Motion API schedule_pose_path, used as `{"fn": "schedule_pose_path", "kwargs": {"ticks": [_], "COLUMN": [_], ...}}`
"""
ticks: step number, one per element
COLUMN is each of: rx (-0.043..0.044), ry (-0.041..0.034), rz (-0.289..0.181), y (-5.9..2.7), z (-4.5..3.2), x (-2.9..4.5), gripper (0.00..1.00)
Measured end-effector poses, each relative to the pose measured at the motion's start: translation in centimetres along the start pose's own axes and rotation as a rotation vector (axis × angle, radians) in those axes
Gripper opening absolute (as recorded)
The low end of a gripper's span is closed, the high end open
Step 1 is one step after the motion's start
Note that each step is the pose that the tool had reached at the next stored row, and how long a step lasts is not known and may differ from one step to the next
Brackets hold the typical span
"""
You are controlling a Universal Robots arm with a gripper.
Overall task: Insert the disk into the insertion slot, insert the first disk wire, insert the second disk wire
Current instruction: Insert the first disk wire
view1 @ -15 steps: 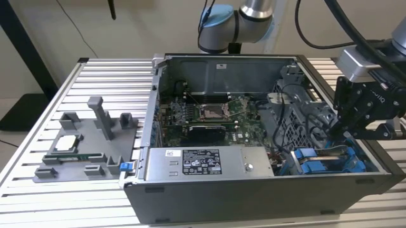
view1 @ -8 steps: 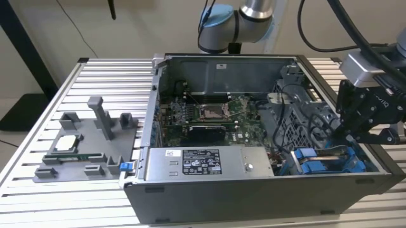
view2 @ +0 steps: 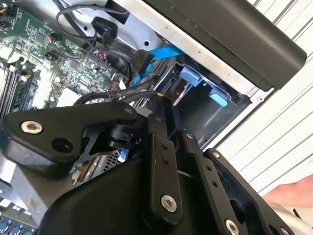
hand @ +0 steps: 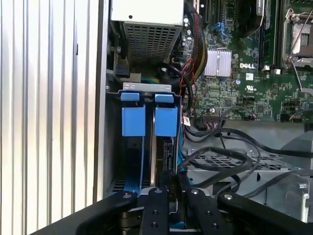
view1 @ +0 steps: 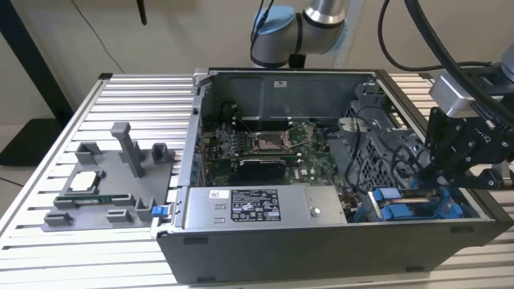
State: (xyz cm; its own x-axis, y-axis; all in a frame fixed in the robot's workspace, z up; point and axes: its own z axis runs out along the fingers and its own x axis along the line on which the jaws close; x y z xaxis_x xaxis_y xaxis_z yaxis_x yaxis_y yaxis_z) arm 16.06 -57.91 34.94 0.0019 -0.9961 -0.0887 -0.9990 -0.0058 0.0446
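Two blue latch tabs (hand: 133, 121) are seen on the insertion slot (hand: 146, 87) near the stickered power supply (view1: 321, 211); the gripper (hand: 169, 185) held there is closed.

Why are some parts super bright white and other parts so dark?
Second wrist view: the ribbed silver metal table catches light and looks washed-out white. First wrist view: the narrow grey metal drive bay with blue tabs sinks into shadow, and the black gripper is a dark shape. Exterior view: the open grey computer case is dimmer inside than the table.
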Motion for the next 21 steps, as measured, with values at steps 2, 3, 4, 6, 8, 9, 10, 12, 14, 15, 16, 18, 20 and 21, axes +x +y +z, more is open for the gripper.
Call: {"fn": "schedule_pose_path", "kwargs": {"ticks": [2, 3, 4, 6, 8, 9, 10, 12, 14, 15, 16, 18, 20, 21], "rx": [0.0005, 0.0008, 0.0012, 0.0024, 0.0032, 0.0034, 0.0034, 0.0035, 0.0037, 0.0037, 0.0039, 0.0040, 0.0042, 0.0042], "ry": [-0.0004, -0.0006, -0.0009, -0.0012, -0.0017, -0.0018, -0.0020, -0.0019, -0.0022, -0.0022, -0.0023, -0.0024, -0.0024, -0.0024], "rz": [0.009, 0.013, 0.018, 0.031, 0.042, 0.044, 0.044, 0.046, 0.047, 0.048, 0.049, 0.051, 0.052, 0.053], "y": [-0.06, -0.10, -0.13, -0.18, -0.23, -0.24, -0.25, -0.28, -0.32, -0.33, -0.33, -0.36, -0.37, -0.37], "z": [0.16, 0.23, 0.31, 0.42, 0.48, 0.50, 0.52, 0.54, 0.59, 0.61, 0.63, 0.68, 0.72, 0.75], "x": [0.02, 0.02, 0.03, 0.04, 0.05, 0.05, 0.05, 0.04, 0.05, 0.05, 0.05, 0.04, 0.03, 0.03], "gripper": [0.00, 0.00, 0.00, 0.00, 0.00, 0.00, 0.00, 0.00, 0.00, 0.00, 0.00, 0.00, 0.00, 0.00]}}
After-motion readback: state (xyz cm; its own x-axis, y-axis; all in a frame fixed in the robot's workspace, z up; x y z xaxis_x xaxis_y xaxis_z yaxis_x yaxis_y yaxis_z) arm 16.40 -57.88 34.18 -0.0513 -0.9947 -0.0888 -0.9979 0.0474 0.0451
